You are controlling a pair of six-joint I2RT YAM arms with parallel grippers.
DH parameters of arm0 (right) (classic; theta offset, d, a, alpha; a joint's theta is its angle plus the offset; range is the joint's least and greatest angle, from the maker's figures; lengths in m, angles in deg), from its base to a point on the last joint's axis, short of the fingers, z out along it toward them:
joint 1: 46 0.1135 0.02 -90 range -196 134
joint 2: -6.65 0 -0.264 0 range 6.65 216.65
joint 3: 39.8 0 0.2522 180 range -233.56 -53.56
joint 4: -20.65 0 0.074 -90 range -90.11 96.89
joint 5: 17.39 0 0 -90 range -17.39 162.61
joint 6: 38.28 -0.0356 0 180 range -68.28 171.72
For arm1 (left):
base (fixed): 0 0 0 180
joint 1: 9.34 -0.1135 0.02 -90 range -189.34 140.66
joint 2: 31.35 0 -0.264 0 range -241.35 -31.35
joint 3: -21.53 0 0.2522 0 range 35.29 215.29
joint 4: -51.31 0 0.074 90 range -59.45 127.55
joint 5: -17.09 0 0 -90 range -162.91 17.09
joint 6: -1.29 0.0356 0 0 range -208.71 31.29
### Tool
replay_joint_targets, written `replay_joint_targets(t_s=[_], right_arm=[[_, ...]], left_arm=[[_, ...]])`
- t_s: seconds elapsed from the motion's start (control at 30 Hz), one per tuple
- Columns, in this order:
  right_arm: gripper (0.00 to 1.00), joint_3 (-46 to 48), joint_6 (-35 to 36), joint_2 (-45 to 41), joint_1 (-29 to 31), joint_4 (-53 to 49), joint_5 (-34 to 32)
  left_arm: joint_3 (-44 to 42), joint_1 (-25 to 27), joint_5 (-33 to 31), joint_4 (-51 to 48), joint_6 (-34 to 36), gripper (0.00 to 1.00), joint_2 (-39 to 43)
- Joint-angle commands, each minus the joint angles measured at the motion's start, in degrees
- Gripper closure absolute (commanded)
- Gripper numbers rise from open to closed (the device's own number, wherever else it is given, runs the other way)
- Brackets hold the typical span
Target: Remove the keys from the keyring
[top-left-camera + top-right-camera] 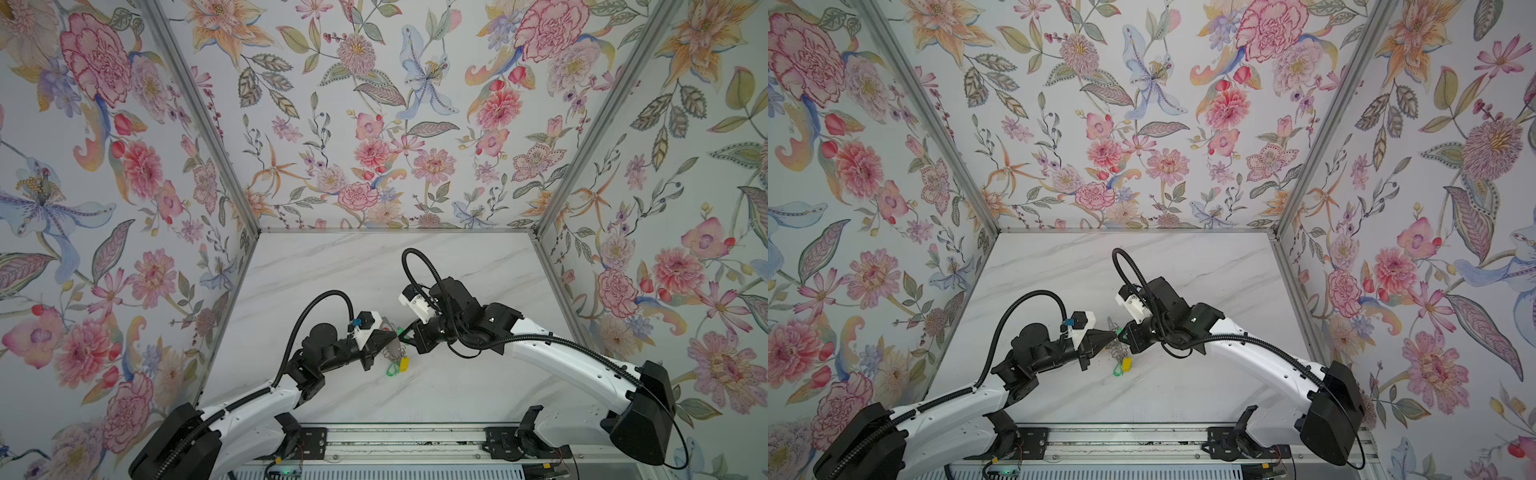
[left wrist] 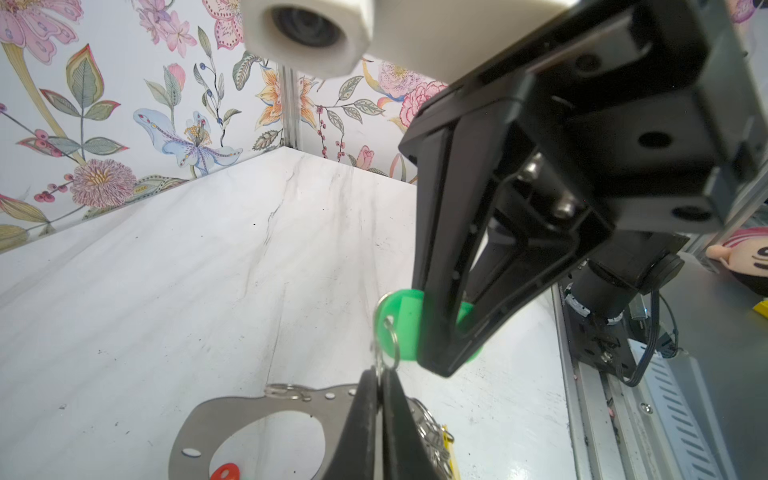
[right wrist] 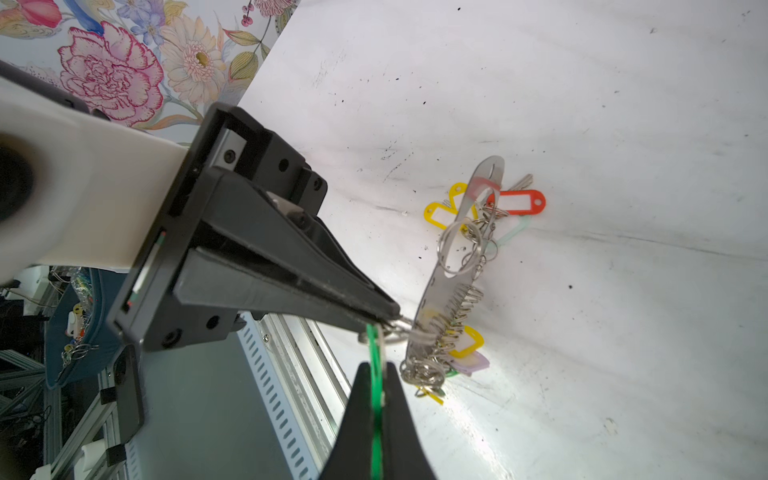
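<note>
The keyring (image 2: 208, 411), a flat grey metal hoop, hangs tilted just above the marble table (image 1: 374, 274), seen edge-on in the right wrist view (image 3: 438, 291). Small wire rings, keys (image 3: 521, 181) and red-orange (image 3: 517, 202), yellow (image 3: 467, 343) and purple tags dangle from it. My left gripper (image 2: 380, 374) is shut on the small wire ring of a green tag (image 2: 401, 324). My right gripper (image 3: 376, 372) is shut on that green tag. In both top views the two grippers' tips meet at mid-table: left gripper (image 1: 398, 337) (image 1: 1114, 333), right gripper (image 1: 406, 336) (image 1: 1122, 334).
Floral walls with aluminium posts enclose the table on three sides. A metal rail (image 1: 395, 444) carrying both arm bases runs along the front edge. Below the grippers hang a yellow tag (image 1: 404, 360) and another green one (image 1: 392, 370). A plush toy (image 2: 744, 257) lies off the table.
</note>
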Motion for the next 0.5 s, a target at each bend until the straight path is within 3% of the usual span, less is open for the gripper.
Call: replay_joint_targets(t_s=[0.0, 0.47], right_arm=[[1.0, -2.6, 1.0, -1.7, -0.4, 0.4, 0.5], [1.0, -1.2, 0.3, -4.6, -2.4, 0.3, 0.5]], left_arm=[[1.5, 0.5, -0.8, -0.9, 0.7, 1.0, 0.8], [0.5, 0.5, -3.1, -1.0, 0.7, 1.0, 3.0]])
